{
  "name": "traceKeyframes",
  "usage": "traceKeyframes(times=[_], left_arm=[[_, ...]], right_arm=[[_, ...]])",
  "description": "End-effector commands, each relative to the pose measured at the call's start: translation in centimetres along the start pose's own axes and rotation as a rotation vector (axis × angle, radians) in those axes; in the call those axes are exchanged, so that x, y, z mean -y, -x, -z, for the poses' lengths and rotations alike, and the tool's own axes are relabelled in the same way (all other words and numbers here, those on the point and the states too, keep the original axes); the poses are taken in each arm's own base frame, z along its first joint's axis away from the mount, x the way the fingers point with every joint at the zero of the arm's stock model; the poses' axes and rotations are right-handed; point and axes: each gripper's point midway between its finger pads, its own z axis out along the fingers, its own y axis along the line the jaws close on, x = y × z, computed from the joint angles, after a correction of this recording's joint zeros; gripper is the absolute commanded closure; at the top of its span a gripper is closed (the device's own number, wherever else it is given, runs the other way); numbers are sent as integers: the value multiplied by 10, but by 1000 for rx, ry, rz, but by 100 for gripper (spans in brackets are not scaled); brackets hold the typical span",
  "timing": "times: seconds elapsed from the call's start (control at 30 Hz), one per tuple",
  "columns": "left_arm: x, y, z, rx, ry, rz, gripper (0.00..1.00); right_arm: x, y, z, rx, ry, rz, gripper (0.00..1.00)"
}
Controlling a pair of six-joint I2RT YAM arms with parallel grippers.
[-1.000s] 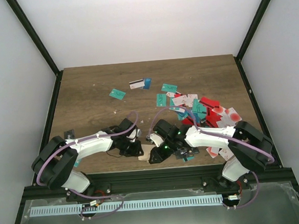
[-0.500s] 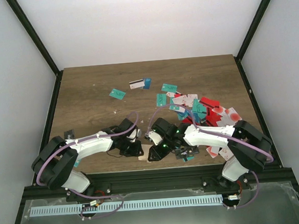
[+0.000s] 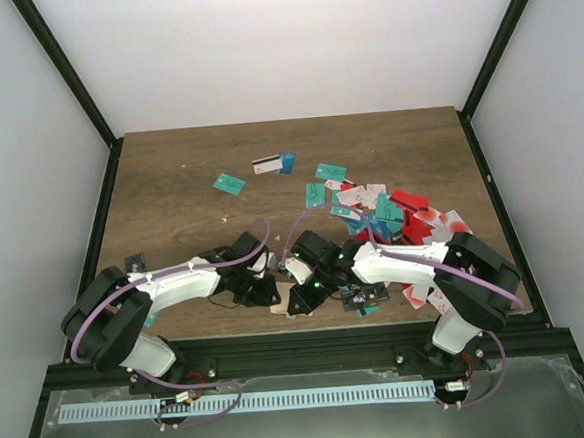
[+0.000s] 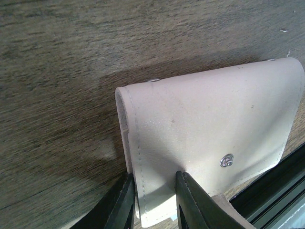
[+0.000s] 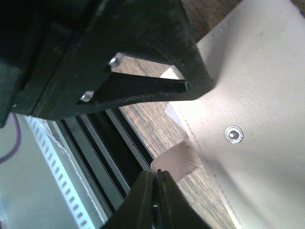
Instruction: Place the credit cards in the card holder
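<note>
The left claw [image 4: 155, 202] is clamped on the near edge of the card holder [image 4: 214, 124], which lies just ahead of it on the table [image 4: 57, 71]. The right claw [image 5: 153, 191], squeezed nearly closed, has slid left over the last second, and the snap tab [image 5: 178, 160] is now at its tips (possibly pinched, hard to tell). From that, opening the holder looks to be next. The left arm has not moved. The credit cards [image 3: 402, 221] lie loose beyond the right claw.

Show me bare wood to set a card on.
Free: the wooden table's far-left area, left of the lone teal card, and the strip behind the white striped card. Crowded: the red, white and teal card heap at right, and the tan folding card holder near centre.
</note>
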Motion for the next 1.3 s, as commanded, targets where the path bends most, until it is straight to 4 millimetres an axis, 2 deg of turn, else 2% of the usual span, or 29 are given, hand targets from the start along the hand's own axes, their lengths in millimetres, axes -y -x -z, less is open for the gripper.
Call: traceKeyframes(times=[0.0,0.27,0.47,0.7,0.9,1.13,1.27], left_arm=[[-21,-29,-13,-92,68,24,74],[-13,-42,-18,-107,18,44,75],[-4,-57,-23,-115,-13,54,75],[-3,-61,-26,-97,11,103,75],[0,-56,-28,-59,-7,139,75],[5,-51,-33,-37,-35,145,75],[7,-49,-36,-31,-47,138,75]], right_arm=[[-7,6,0,6,11,32,98],[1,5,5,-1,-57,31,99],[21,6,12,-10,-191,33,99],[43,-1,22,-35,-326,85,99],[37,6,26,-24,-316,189,99],[45,-3,20,-83,-322,348,99],[38,0,18,-83,-285,414,99]])
